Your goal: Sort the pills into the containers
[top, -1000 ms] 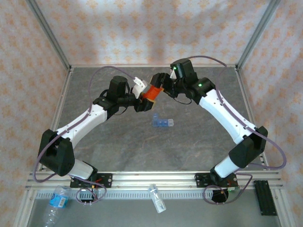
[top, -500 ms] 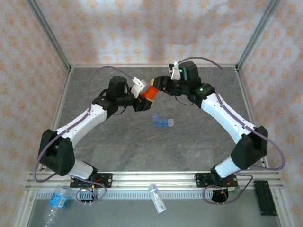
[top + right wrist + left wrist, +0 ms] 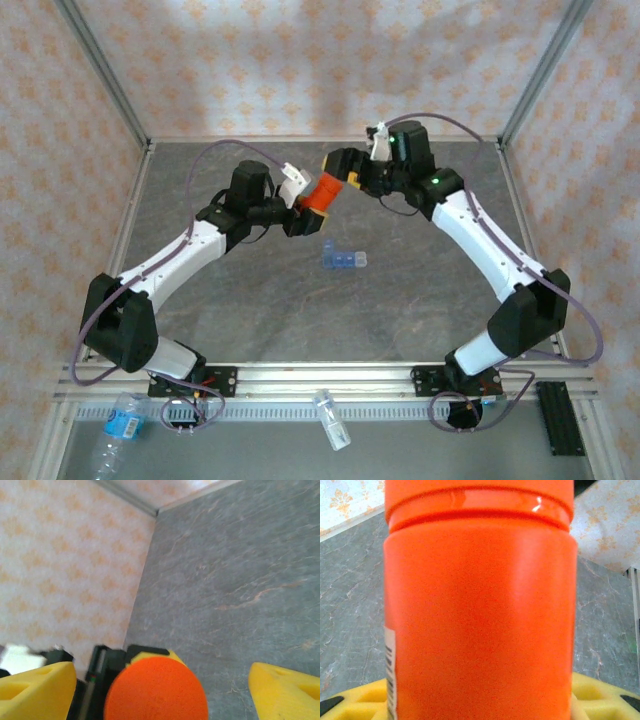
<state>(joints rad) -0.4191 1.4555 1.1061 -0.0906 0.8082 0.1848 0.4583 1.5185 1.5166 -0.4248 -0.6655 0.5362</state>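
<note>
Letting go, the right gripper [image 3: 338, 165] has sprung wide apart and backed off just past the vial [image 3: 320, 194] top; the left gripper [image 3: 301, 209] stays clamped on it.

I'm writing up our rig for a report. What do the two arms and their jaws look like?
The left arm and right arm match: white link shells with black joints. A thin purple cable loops along each. Small green lights glow on the right arm's upper joints. The jaws carry yellow pads.
</note>
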